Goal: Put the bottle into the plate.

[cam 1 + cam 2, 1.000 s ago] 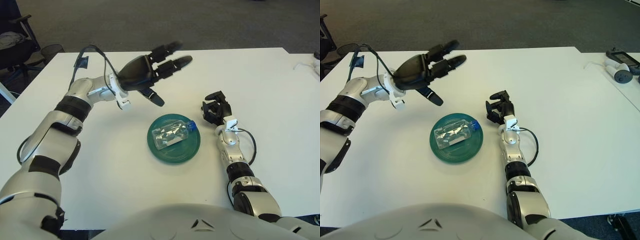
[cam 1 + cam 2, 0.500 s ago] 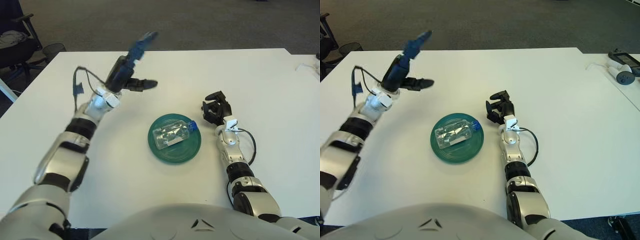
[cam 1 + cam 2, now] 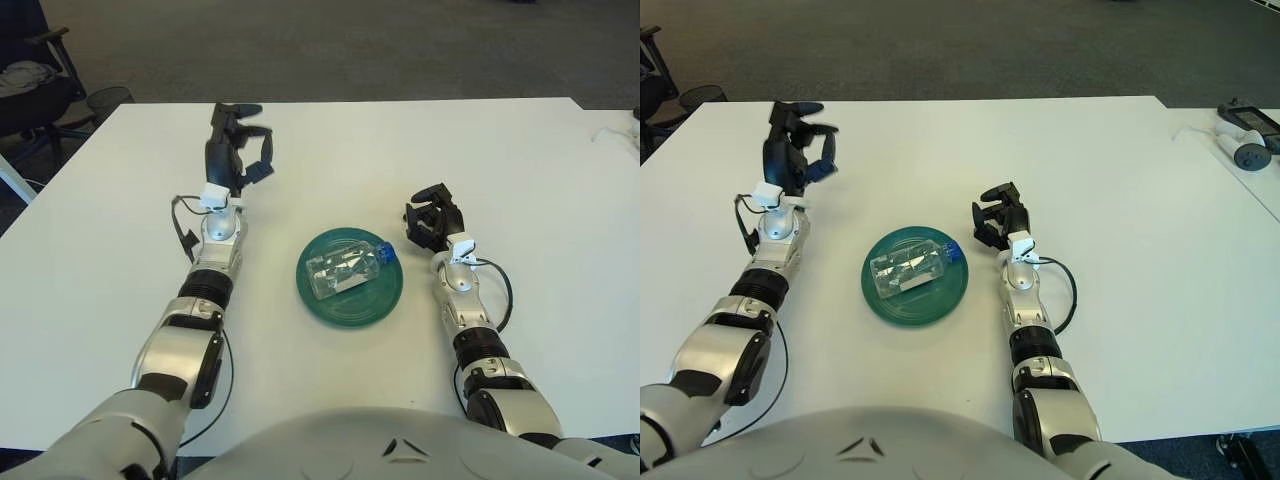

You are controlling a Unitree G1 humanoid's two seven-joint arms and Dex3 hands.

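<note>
A clear plastic bottle with a blue cap lies on its side inside the round green plate at the table's middle. My left hand is up and to the left of the plate, well away from it, fingers curled in towards the thumb and holding nothing. My right hand shows just to the right of the plate, fingers curled with nothing in them.
The white table spreads wide around the plate. A black office chair and a bin stand off the far left corner. A small grey device sits on a neighbouring table at the far right.
My left arm has straightened to point forward, its forearm now stretched along the table. The bottle, plate and right hand have not moved.
</note>
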